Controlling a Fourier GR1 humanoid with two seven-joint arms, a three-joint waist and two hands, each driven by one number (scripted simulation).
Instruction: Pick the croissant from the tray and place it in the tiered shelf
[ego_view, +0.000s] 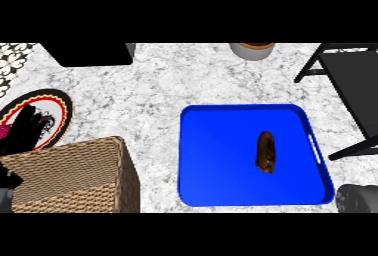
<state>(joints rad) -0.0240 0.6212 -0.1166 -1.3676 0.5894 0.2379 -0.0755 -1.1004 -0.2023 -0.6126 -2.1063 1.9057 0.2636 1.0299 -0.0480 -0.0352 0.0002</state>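
Note:
A brown croissant (266, 152) lies lengthwise in the right half of the blue tray (214, 165), which sits on the marble counter. The black tiered shelf (354, 85) stands at the right edge, beyond the tray's right rim. My left hand (28, 127) rests at the far left with its fingers up and relaxed, over a patterned plate and far from the tray. Only a dark rounded part of my right hand (359, 199) shows at the lower right corner, just outside the tray's near right corner and holding nothing that I can see.
A wicker basket (74, 177) stands at the lower left, beside the tray. A round patterned plate (55, 107) lies behind it. A black box (92, 52) sits at the back left and a grey pot (252, 50) at the back centre.

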